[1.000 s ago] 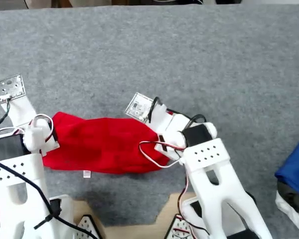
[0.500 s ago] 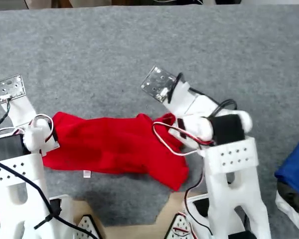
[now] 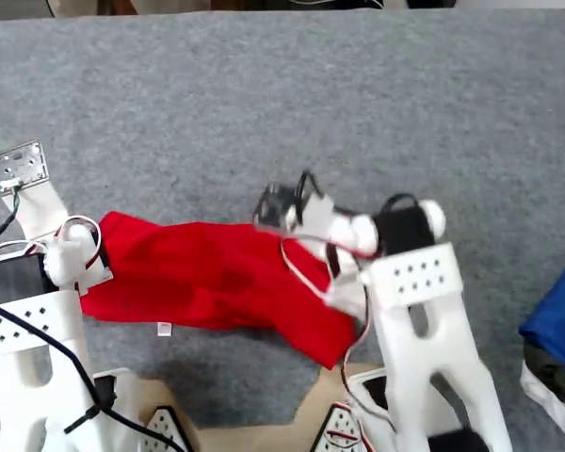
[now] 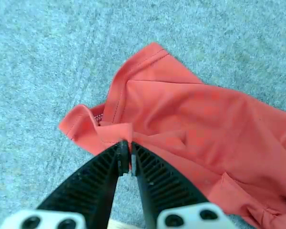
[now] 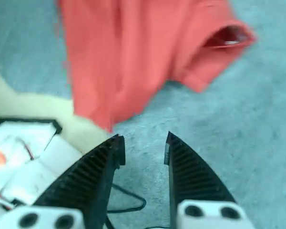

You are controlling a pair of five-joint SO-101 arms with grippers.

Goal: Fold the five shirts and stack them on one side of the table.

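Note:
A red shirt (image 3: 207, 278) lies crumpled on the grey table (image 3: 358, 94), stretched from left to right near the front edge. In the left wrist view my left gripper (image 4: 126, 162) is shut on a fold at the red shirt's (image 4: 195, 119) hem, by a sleeve. The left arm (image 3: 28, 301) stands at the shirt's left end. My right gripper (image 5: 143, 148) is open with nothing in it, over bare grey cloth just off the red shirt's (image 5: 133, 52) edge. The right arm (image 3: 405, 273) stands at the shirt's right end.
A stack of folded shirts, blue on top (image 3: 557, 325), sits at the table's right edge. A beige board (image 3: 254, 424) and the arms' bases line the front edge. The far half of the table is bare grey cloth.
The right gripper pulled the shirt's right end out toward the front right, then let it go and swung back left. The left arm has kept still.

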